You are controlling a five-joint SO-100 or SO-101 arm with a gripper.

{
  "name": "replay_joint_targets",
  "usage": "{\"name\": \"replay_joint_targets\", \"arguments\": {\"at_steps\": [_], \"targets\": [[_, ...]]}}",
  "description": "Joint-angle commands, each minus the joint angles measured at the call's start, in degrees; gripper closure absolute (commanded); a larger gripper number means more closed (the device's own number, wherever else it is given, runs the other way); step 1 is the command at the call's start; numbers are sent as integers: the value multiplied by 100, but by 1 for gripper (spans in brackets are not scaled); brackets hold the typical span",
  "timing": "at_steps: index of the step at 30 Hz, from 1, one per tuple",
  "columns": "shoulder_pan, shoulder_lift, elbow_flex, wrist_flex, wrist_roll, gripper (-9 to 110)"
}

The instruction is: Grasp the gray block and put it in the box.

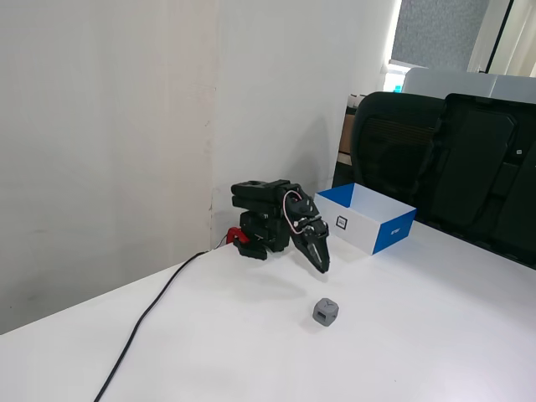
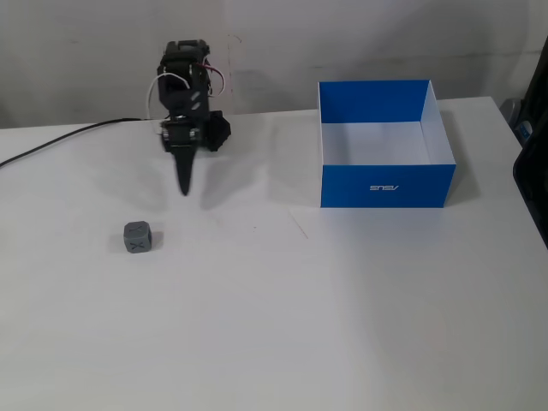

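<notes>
The gray block (image 1: 326,311) sits on the white table, a small cube with a dark mark on top; it shows in both fixed views (image 2: 138,237). The black gripper (image 1: 322,265) hangs folded near the arm's base, fingers together and pointing down, empty, behind the block and apart from it (image 2: 183,187). The box (image 1: 365,217) stands open-topped at the back right, blue and white with a small square label; in the other fixed view (image 2: 385,144) it is far right of the arm and looks empty.
A black cable (image 1: 146,314) runs from the arm's base across the table to the front left. Black chairs (image 1: 452,159) stand behind the table's far edge. A white wall (image 1: 109,126) stands close behind the arm.
</notes>
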Motion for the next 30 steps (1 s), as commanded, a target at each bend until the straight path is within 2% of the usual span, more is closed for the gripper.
{"name": "replay_joint_targets", "arguments": {"at_steps": [1,6,18,30], "targets": [[-422,-79,-413,70,-26,101],[-633,-642,-1107,62,-167,101],[-1099,-3630,-2725,79,-791,101],[-1274,-6451,-4298,-290,-2118,101]]}}
